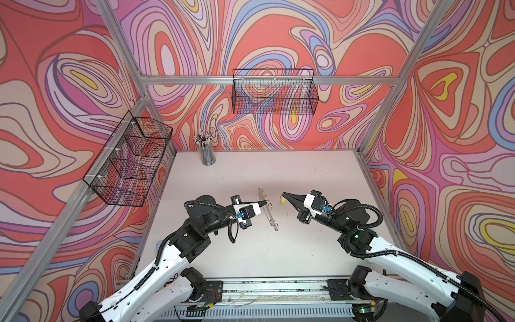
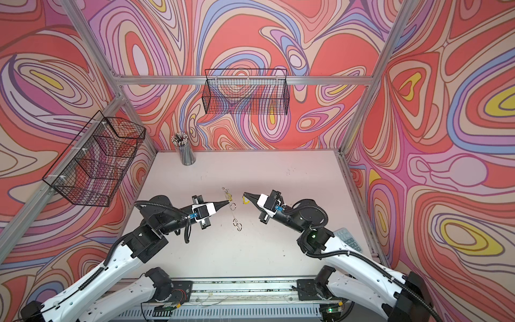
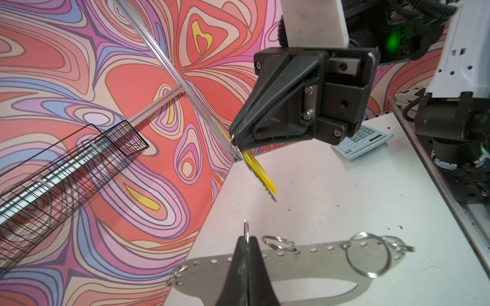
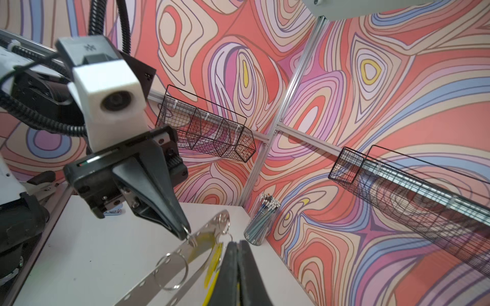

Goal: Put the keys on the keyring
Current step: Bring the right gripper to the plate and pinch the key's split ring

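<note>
**Key threading at the keyring: both arms engaged**

Left gripper point(image 3: 246, 239): jaws together, pinching a small wire ring point(image 3: 246, 227) that stands up from the hole-lined edge of the keyring plate point(image 3: 313, 262). The plate seems to hang tilted from that ring. Whether its far end touches the table point(image 1: 250, 251) cannot be told.

Right gripper point(image 3: 233, 139): jaws clamped on the upper end of a yellow tag point(image 3: 258, 169), just beside the plate on its ringed edge and not touching it. A silver key point(image 3: 273, 198) hangs behind the tag, mostly hidden. In the right wrist view some yellow shows by the plate's oval cut-out; whether it is a second tag cannot be told.

Surroundings: a pencil cup point(image 1: 207, 156) stands well beyond the plate, toward the back wall. A calculator point(image 3: 363, 140) lies well apart from the plate, on the right arm's side.

Handling note (judgement): the step in hand is joining the tag's own little ring to the pinched wire ring.
- The left grip is best kept firm and motionless, so the plate cannot swing.
- The right arm should close the gap slowly and line the two rings up edge to edge.
- It should meet the wire ring at its split end, then turn the tag to feed it round the coil.
- A tag gripped this near its end may pivot, so correct in small moves.
</note>
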Motion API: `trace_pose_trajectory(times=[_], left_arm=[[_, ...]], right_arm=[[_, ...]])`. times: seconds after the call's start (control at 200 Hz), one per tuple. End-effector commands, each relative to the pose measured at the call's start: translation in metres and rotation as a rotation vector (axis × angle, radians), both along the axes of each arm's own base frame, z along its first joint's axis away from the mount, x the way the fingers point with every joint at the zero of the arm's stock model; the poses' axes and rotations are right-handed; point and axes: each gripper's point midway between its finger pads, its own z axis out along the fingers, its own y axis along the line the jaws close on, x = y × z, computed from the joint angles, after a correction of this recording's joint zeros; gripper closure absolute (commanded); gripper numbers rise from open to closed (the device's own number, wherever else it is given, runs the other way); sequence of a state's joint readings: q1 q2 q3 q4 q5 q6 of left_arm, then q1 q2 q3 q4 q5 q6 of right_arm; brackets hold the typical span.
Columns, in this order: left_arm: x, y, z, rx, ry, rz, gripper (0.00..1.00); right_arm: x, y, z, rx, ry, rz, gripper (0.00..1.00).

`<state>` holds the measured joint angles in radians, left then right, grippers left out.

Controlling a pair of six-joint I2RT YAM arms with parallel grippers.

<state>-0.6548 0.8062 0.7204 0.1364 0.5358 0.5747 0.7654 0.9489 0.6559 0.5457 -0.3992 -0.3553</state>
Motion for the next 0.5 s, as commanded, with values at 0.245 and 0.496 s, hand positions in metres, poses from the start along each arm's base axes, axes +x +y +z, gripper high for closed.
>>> trace_pose_trajectory(times=[0.245, 0.496], left_arm=[[-0.007, 0.004, -0.005, -0.016, 0.013, -0.001, 1.0], [-0.008, 0.002, -0.006, -0.02, 0.022, -0.014, 1.0]], right_arm=[[-0.013, 0.02, -0.017, -0.081, -0.004, 0.141, 1.0], [-0.016, 0.022, -0.032, -0.149, -0.015, 0.153, 1.0]])
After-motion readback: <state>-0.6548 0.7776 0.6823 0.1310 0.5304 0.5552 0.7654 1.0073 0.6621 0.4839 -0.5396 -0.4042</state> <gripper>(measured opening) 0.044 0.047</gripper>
